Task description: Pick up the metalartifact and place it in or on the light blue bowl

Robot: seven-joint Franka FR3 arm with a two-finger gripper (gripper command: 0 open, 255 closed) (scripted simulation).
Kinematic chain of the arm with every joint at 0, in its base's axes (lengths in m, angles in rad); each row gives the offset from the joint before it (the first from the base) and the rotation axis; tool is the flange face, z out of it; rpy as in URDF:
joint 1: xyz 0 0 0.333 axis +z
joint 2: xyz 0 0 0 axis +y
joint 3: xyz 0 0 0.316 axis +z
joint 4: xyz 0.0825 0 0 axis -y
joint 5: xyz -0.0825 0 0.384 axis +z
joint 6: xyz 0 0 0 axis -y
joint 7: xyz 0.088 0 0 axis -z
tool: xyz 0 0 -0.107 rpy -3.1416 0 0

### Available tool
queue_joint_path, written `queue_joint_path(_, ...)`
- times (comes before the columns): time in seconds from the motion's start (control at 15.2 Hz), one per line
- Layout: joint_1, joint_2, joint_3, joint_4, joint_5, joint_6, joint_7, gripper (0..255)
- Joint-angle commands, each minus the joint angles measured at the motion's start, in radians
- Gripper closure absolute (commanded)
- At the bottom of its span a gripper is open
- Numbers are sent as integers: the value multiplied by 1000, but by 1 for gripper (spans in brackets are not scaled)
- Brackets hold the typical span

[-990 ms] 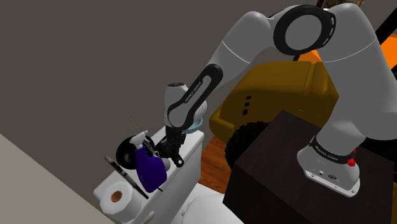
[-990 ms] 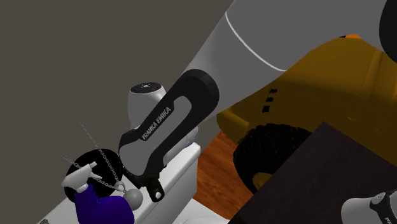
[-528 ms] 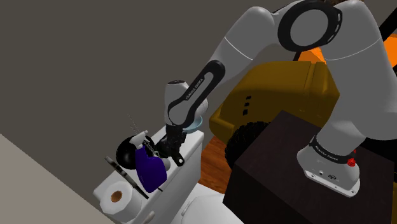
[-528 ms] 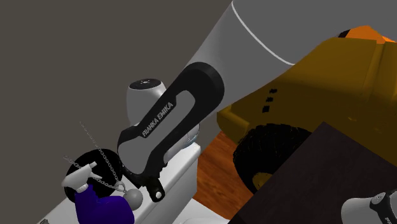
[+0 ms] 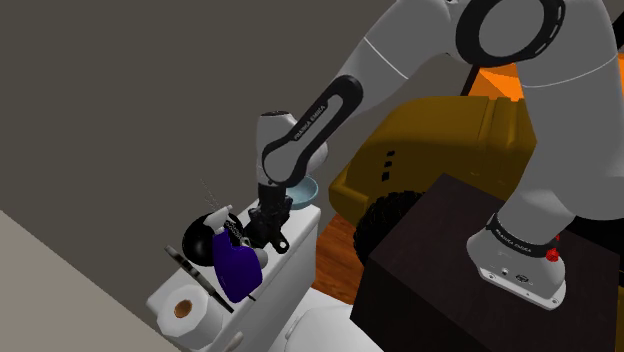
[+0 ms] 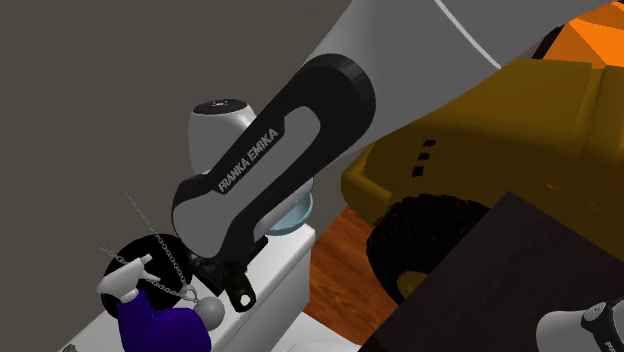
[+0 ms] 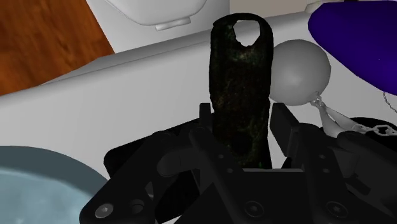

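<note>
Over the white toilet tank lid [image 5: 303,232], the gripper [image 5: 268,228] is clamped on the metal artifact [image 7: 240,95]. It is a dark flat bar with a hole at its free end, pinched between both fingers and sticking out past them. Whether its tip is clear of the lid can't be told. The light blue bowl [image 6: 296,213] is set on the same lid, close behind the wrist. A grey ball [image 7: 299,70] on a chain sits right against the bar, possibly touching. A purple object [image 5: 237,268] lies past it, toward the shoulder view's left.
</note>
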Motion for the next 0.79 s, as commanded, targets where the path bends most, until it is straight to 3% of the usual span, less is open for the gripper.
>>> queue_joint_path(0.0,-1,-23,1,-6,0,-16,6,255)
queue_joint_path(0.73,-9,-139,5,-19,1,-116,34,255)
